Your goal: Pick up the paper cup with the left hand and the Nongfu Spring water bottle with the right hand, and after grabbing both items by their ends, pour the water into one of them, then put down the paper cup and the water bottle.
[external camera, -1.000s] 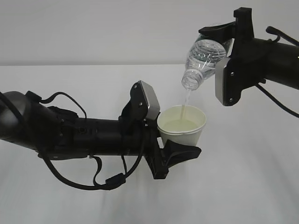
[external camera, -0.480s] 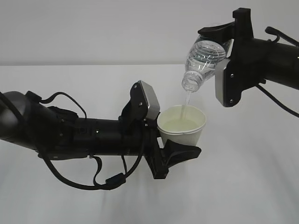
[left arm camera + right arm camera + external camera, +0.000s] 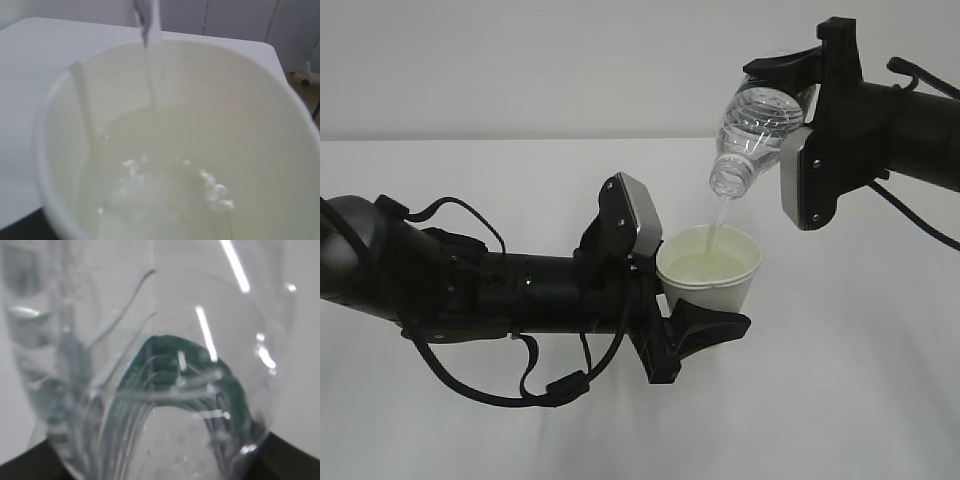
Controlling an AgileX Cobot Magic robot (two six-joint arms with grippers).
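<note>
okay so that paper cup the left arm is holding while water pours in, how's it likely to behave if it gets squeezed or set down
The paper cup looks thin-walled, so a harder squeeze would probably buckle it. It already holds pooled water, so it is likely heavier than it looks and could slosh if tilted. Its base is narrower than its rim, so it may tip if set down unevenly.

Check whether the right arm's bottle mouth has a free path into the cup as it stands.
Probably yes: the bottle tilts mouth-down above the cup, nothing between them, and the water lands inside the rim.
</note>
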